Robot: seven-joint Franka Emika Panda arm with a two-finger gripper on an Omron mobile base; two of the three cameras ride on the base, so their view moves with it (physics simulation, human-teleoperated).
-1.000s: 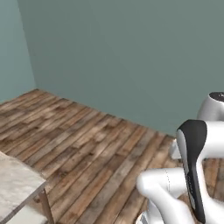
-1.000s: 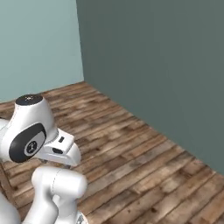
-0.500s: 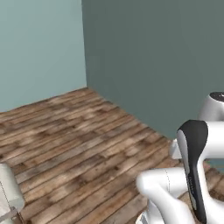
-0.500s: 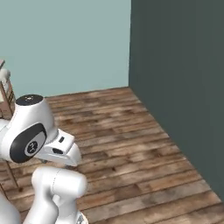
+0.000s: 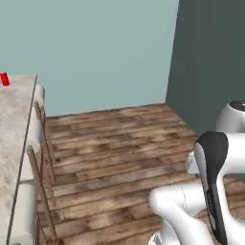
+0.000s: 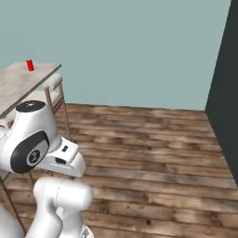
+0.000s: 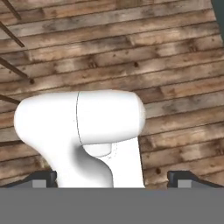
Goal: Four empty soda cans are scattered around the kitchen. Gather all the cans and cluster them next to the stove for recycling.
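One red soda can (image 5: 5, 79) stands at the far end of the pale stone surface (image 5: 12, 139) at the left base view's left edge. From the right base view, the same can (image 6: 30, 65) sits well apart from the folded arm, so driving closer before reaching seems wise. Looking down the hand, the pincer (image 7: 113, 178) points at the wooden floor (image 7: 175, 65), fingertips (image 7: 43, 177) spread wide and empty.

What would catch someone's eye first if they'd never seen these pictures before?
Probably the small red soda can, standing upright near the far end of a pale stone-look table on the left, bright against the teal wall. Next, the wide wooden plank floor stretching to that wall, with wooden chairs tucked along the table's edge.
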